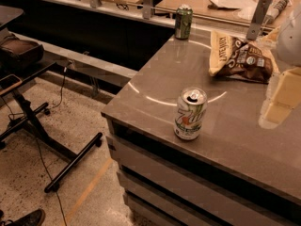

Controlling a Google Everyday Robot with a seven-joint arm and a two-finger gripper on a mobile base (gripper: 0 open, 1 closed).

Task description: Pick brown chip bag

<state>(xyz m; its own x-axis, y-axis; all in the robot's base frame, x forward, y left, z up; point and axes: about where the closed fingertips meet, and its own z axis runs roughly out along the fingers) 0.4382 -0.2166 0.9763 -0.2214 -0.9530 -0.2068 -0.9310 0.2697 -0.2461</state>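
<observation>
The brown chip bag point(241, 56) lies flat on the grey counter point(155, 84) at the back right, its tan-yellow lettered end pointing left. My gripper point(281, 100) is a pale cream shape at the right edge of the view. It hangs just right of and in front of the bag, above the counter, and does not hold the bag. Part of my arm point(291, 36) shows above it and covers the bag's right end.
A white-green soda can point(190, 113) stands near the counter's front edge. A dark green can point(183, 21) stands at the back corner. A railing point(117, 6) runs behind. A black desk base point(51, 149), cables and a shoe point(23, 218) are on the floor at left.
</observation>
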